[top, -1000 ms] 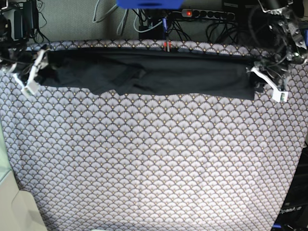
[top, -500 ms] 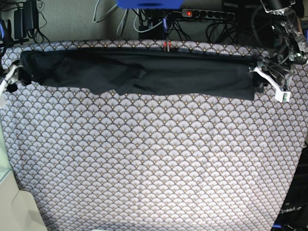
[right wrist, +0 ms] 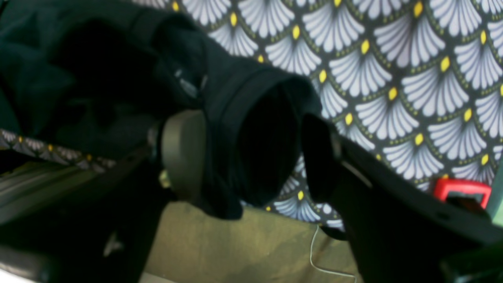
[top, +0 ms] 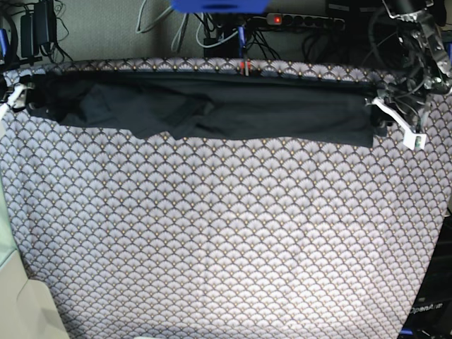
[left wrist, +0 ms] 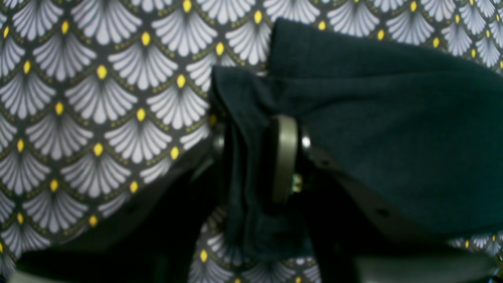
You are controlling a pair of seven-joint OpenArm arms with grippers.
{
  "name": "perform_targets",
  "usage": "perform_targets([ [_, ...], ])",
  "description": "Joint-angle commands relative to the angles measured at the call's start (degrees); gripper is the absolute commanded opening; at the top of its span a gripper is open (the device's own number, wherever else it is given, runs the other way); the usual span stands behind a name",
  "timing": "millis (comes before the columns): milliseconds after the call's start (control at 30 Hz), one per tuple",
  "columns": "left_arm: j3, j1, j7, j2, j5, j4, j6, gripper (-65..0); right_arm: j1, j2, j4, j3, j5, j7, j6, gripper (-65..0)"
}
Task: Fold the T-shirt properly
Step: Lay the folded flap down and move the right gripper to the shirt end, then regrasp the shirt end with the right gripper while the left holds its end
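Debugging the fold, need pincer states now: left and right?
Left pincer: part open over an end of the T-shirt.
Right pincer: open wide over the T-shirt's other end.

Arm base (top: pixel 429 311), bottom right corner of the base view: pale lettering that reads "OpenArm", the last letters cut off by the picture's edge.
Elsewhere: no readable text, number or sign in either wrist view.

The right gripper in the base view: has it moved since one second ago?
Yes. The right gripper has moved outward to that view's left, against the tablecloth's edge.
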Motion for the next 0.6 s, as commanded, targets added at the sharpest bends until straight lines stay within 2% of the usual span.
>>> perform_targets([
  [0,-0.10,-0.27,-0.57,-0.96,-0.66,0.93,-0.26,-49.4,0.39,1.57,0.42,0.72,1.06,0.66,0.34,-24.6],
  [300,-0.27,-0.45,-0.57,-0.52,-0.66,3.83,-0.26,-49.3,1.36,1.48,1.74,0.72,1.06,0.48,0.34,-24.6],
  [400,-0.27,-0.45,-0.22,-0.34,-0.66,7.26,-0.26,-49.3,1.89,1.40,7.98,0.72,1.06,0.05,0.34,-24.8],
  [467,-0.36,-0.54,2.77,-0.25,-1.01,9.37,-0.26,-49.3,1.89,1.31,12.55,0.72,1.14,-0.22,0.34,-24.9],
  [567,-0.45,-0.62,5.85,0.01,-4.26,12.63,-0.26,-49.3,2.15,-0.98,19.41,0.81,1.14,-3.56,0.34,-24.9],
])
